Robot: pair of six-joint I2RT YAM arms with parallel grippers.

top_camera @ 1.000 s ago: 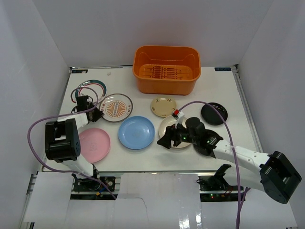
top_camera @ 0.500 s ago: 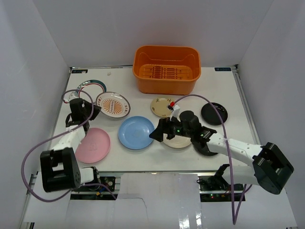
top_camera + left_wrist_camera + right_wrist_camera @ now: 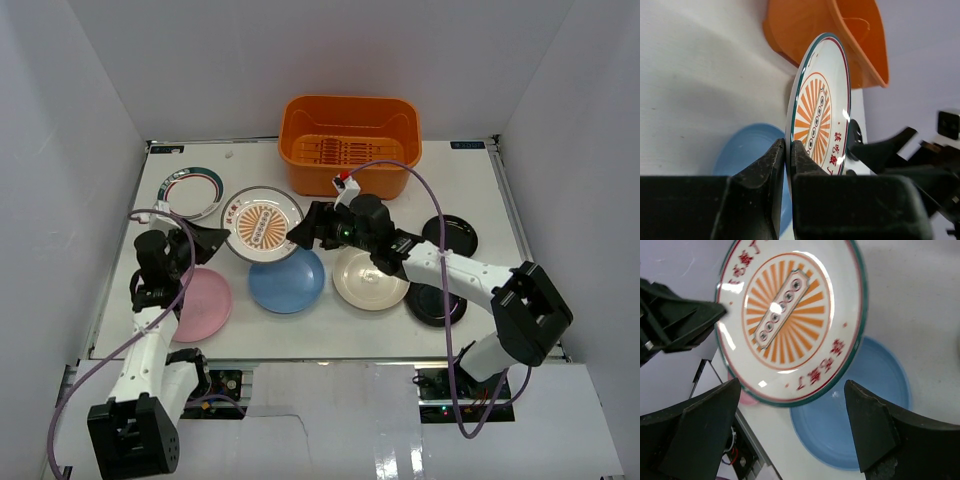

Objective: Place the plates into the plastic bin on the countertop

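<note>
My left gripper is shut on the rim of a white plate with an orange sunburst pattern and holds it tilted above the countertop. In the left wrist view the jaws pinch the plate's edge, with the orange plastic bin beyond. My right gripper is open at the plate's right edge; in the right wrist view its fingers straddle the plate's lower rim. The bin stands at the back. The small tan plate is hidden.
On the countertop lie a white plate with a green rim, a pink plate, a light blue plate, a cream plate and two black plates. White walls enclose the table.
My left gripper has lifted the sunburst plate off the table and carried it right. My right arm has swung up and left to the plate, uncovering the cream plate and a black plate.
</note>
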